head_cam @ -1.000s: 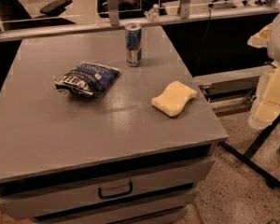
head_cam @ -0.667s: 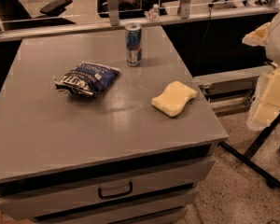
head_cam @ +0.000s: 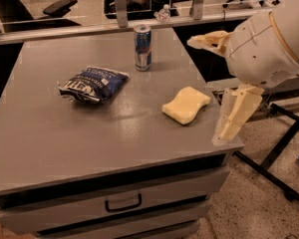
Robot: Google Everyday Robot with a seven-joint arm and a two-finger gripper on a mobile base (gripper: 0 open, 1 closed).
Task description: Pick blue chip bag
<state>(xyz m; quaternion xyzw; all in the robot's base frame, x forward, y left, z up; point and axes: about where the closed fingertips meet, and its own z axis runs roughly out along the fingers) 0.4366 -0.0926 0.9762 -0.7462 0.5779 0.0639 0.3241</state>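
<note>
Moved in: gripper by the table edge now, jaws wide apart, empty.
Not yet near the blue chip bag, well off past the sponge.

**Count of items in view.** One grey flat-topped metal cabinet bears three loose objects, one of each kind: one crinkly dark-blue chip bag with white lettering, one tall blue-and-silver drink can, and one pale yellow rectangular sponge. The cabinet front carries one black drawer handle. One black office chair stands behind at upper left. My arm ends in one cream-coloured gripper, poised at the cabinet's right edge, and I count two fingers on it, spread well apart.
</note>
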